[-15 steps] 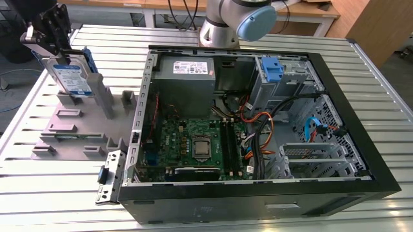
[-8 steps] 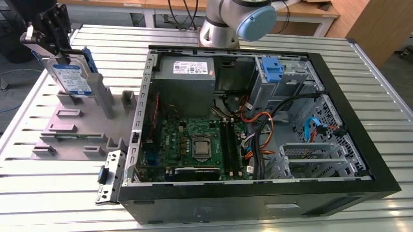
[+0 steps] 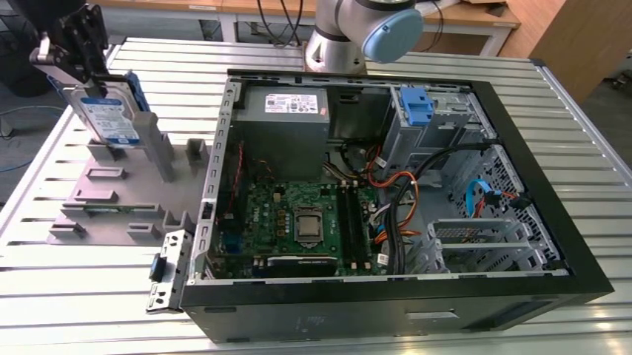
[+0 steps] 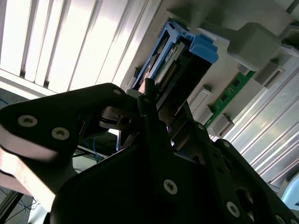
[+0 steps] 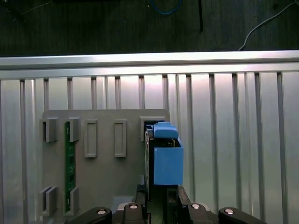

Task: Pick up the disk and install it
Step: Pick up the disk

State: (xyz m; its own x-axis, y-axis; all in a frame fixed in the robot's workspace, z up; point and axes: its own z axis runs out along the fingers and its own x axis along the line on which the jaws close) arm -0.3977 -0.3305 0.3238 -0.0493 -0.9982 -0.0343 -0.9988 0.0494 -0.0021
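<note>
- Gripping the disk (image 3: 111,122) by its upper end, the end effector (image 3: 97,80) looks clenched on it. In the first wrist view the jaws sit against both flat faces of the drive, with no gap that I can make out.
- The disk stands upright on its edge at a back corner of the grey fixture plate (image 3: 129,200). The plate lies on the counter (image 3: 89,285) towards the counter's edge on the exterior view's left, just beside the open computer case (image 3: 395,296).
- I cannot tell whether the disk's lower end sits in its slot on the plate or hangs just clear of it.
- In both wrist views the bright blue carrier wraps the drive's rim (image 5: 167,161) (image 4: 187,60). In the second wrist view the connector edge faces up towards the camera.
- Handling, as a judgement:
  - The metal body is stiff and dense for its size, so it should neither sag nor bend.
  - The plastic carrier is the part likely to flex, so the flat metal faces are the safer hold.
  - The labelled face is smooth and could slip under a light squeeze.
  - The connector pins and the drive's internals would suffer from a knock.
- The case lies with its side panel off, and a blue latch (image 3: 417,103) stands at the drive cage near its far corner on the exterior view's right.
</note>
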